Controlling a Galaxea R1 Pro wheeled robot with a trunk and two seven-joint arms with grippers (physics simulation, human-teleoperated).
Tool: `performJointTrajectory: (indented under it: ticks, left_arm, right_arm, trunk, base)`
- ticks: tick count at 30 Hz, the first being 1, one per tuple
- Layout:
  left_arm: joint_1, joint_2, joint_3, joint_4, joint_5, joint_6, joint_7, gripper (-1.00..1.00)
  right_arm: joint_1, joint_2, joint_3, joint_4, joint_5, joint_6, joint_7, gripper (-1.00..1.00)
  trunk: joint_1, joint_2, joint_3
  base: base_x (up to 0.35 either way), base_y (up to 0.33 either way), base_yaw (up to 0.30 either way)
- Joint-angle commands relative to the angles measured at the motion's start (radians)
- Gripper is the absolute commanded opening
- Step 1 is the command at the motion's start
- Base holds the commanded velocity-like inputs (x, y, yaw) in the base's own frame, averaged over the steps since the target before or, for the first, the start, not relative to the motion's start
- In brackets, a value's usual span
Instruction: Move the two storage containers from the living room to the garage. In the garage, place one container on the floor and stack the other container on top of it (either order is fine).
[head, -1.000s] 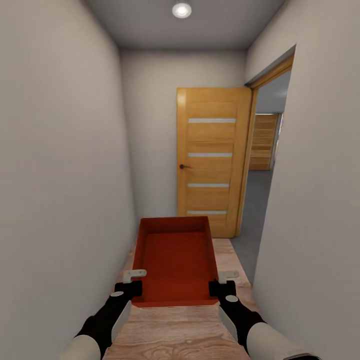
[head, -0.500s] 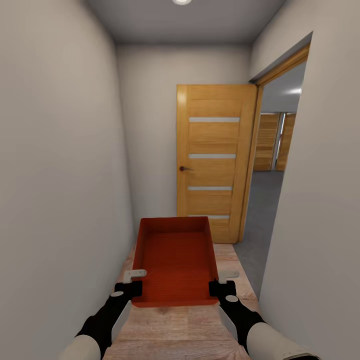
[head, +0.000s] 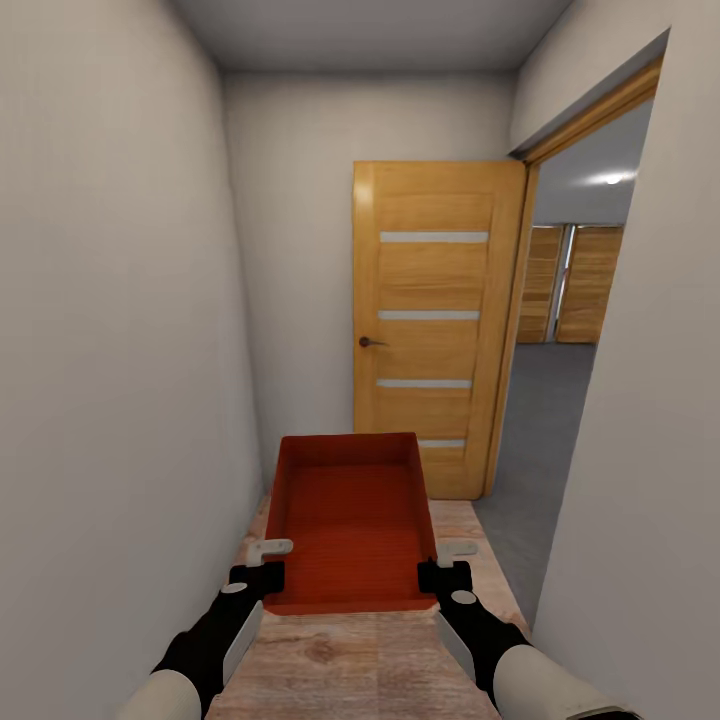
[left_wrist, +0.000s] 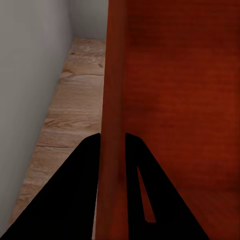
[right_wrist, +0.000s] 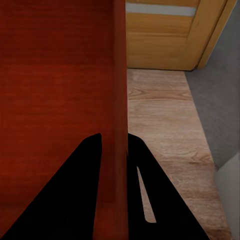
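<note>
I hold one orange-red storage container (head: 350, 520) level in front of me, above the wood plank floor of a narrow hallway. My left gripper (head: 262, 572) is shut on its left wall near the near corner, and my right gripper (head: 440, 572) is shut on its right wall. In the left wrist view the black fingers (left_wrist: 85, 185) pinch the container's ribbed wall (left_wrist: 112, 125). In the right wrist view the fingers (right_wrist: 80, 190) clamp the container's other wall (right_wrist: 119, 100). The bin is empty.
White walls close in on both sides. An orange wooden door (head: 430, 320) stands open ahead against the end wall. To its right a doorway (head: 560, 380) opens onto a grey floor (head: 540, 440), with more orange wooden doors (head: 575, 285) at the far side.
The whole view has advanced down the hallway; the door and the doorway on the right appear larger and nearer. The container and both grippers keep the same hold.
</note>
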Motion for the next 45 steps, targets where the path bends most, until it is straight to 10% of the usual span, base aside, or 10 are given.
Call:
performJointTrajectory:
  ticks: [1,24,45]
  left_arm:
    - [-0.001,0.002,0.002,-0.005,-0.013,-0.026,0.032,-1.00]
    - [-0.001,0.002,0.002,-0.007,-0.015,-0.026,0.033,-1.00]
    - [-0.001,-0.002,0.003,-0.023,-0.018,-0.026,0.034,-1.00]
  right_arm:
    - [-0.001,-0.004,-0.062,0.003,-0.009,-0.004,-0.087,-1.00]
    - [-0.001,-0.005,-0.062,0.003,-0.007,-0.004,-0.087,-1.00]
    - [-0.001,-0.004,-0.062,0.003,-0.009,-0.004,-0.087,-1.00]
  trunk:
    - [0.001,-0.001,-0.001]
    - [0.001,-0.001,-0.001]
    - [0.001,-0.001,-0.001]
  base:
    - [0.332,0.000,0.000]
    - [0.332,0.005,-0.006]
    - [0.056,0.016,-0.276]
